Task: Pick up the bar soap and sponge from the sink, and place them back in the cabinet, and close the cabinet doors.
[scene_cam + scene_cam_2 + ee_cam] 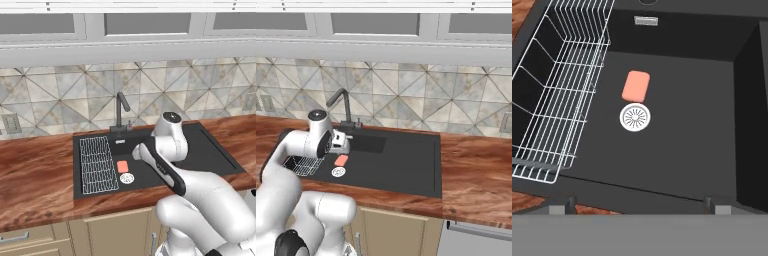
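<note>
The long reddish-brown wooden counter (35, 175) is running under a wall of grey diamond-pattern tiles (421, 95), and the black rectangular recessed sink (712, 150) is sitting in it, in front of a dark tall faucet (120, 112). A white wire rack (557, 95) is standing in one end of the basin. On the bare black floor beside the rack, the small salmon-pink rounded bar soap (636, 86) is lying flat, just beside the round white drain (635, 117) and seemingly not touching it. The yellow sponge is not visible on the basin floor from these angles.

The soap is probably light and stiff, but its smooth rounded skin may be slippery, so it could squirt out from a hard pinch. A good hold would be across its two long sides, near the middle, with the fingers reaching low to the floor.

The white arm (172, 145) is bending forward from the base and reaching over the front edge of the sink, with the hand pointing down into the basin. The gripper (641, 204) is hovering above the floor, well apart from the soap, and its dark fingertips (571, 202) are standing wide apart and holding nothing.
</note>
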You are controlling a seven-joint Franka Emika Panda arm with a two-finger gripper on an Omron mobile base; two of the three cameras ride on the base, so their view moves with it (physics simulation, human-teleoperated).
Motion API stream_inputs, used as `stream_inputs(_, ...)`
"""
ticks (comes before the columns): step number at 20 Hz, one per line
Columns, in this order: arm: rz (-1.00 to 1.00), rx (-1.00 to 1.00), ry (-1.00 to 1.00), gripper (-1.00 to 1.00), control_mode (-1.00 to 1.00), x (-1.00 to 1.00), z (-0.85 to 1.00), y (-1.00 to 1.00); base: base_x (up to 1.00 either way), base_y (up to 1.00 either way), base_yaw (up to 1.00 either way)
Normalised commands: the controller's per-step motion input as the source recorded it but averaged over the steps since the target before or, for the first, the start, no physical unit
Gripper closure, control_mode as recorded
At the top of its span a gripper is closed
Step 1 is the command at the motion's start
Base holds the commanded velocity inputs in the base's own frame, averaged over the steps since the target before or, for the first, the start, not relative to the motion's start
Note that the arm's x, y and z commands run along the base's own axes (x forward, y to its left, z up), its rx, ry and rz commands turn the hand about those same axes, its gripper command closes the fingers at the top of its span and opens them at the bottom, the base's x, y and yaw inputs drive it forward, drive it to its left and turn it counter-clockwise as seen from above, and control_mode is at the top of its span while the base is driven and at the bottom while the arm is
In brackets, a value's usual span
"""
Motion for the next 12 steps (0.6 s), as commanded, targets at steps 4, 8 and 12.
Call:
stream_inputs(4,0.00,0.00,0.05,-1.00,-1.00,0.27,-0.40,0.06,0.00,0.00,0.00)
stream_inputs(8,0.00,0.00,0.02,-1.00,-1.00,0.18,-0.39,0.00,0.00,0.00,0.00)
stream_inputs(12,0.00,0.00,0.02,-1.00,-1.00,0.18,-0.35,0.00,0.00,0.00,0.00)
